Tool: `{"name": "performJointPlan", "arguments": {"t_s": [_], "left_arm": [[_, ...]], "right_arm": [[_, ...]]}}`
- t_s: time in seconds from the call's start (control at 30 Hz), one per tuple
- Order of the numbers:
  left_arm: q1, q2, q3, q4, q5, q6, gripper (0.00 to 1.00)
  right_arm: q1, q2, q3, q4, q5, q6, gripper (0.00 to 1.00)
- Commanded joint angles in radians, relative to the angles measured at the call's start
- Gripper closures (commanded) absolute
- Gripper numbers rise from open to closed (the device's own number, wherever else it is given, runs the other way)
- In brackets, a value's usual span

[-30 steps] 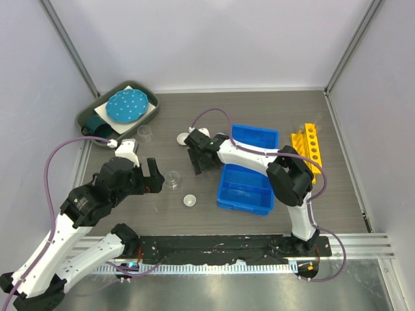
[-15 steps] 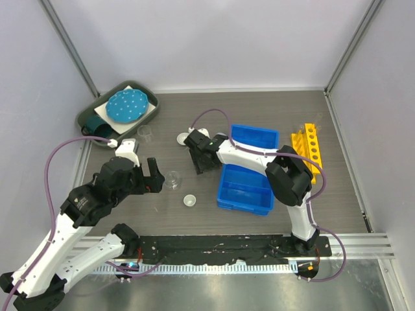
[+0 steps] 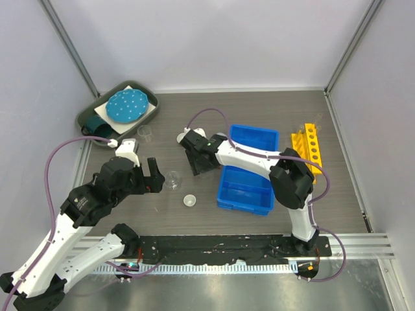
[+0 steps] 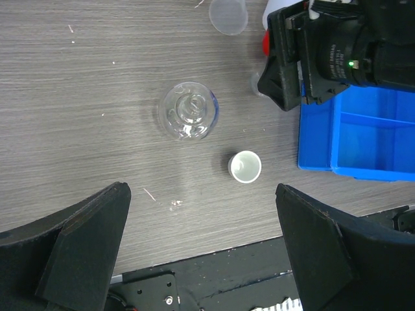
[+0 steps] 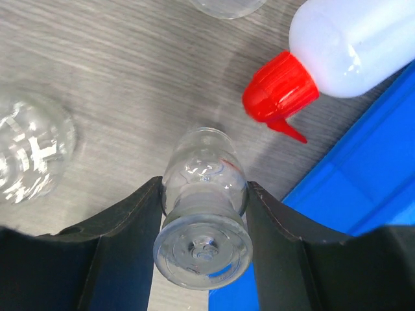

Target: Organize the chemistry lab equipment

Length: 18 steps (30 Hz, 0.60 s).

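Just left of the blue divided bin (image 3: 245,189), the right gripper (image 5: 204,184) has its fingers (image 5: 123,249) pinching a small glass flask (image 5: 202,217) from both sides, each pad flat against the clear wall. It is a hold across the body, probably chosen because smooth glass would slide out of a lighter or narrower grip; whether the flask rests on the surface (image 5: 97,65) or hangs just above it I cannot tell. The red-capped bottle (image 5: 343,39) appears to lie on its side close by, its spout turned toward the held flask; any lift should go straight up to avoid nudging it.

The left gripper (image 4: 201,191) hovers with its fingers (image 4: 84,243) spread wide and nothing between them. Below it a round flask (image 4: 188,111) and a small white dish (image 4: 245,166) stand apart from each other, so either looks reachable as a later pick; a beaker (image 4: 228,14) stands farther off. The yellow holed rack (image 3: 307,146) sits just beyond the bin's far side. The bin is the nearest container to the held flask and so the likeliest place for it — that is my reading only.
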Motion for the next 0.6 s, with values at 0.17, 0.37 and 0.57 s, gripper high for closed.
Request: {"name": "performJointPlan", "arguments": {"t_s": [0.17,0.37,0.57], "left_arm": [[-0.003,-0.011,-0.001,0.047,0.019,0.008,0.0],[-0.003,0.014,0.0,0.052,0.036,0.008,0.0],[-0.003,0.028,-0.004,0.086,0.07,-0.006,0.0]], "right_arm": [[0.038,-0.23,0.096,-0.104,0.096,0.083,0.73],[0.022,-0.305,0.093,-0.196,0.213,0.123,0.73],[-0.075,-0.364,0.026,-0.212,0.222,0.166,0.73]]}}
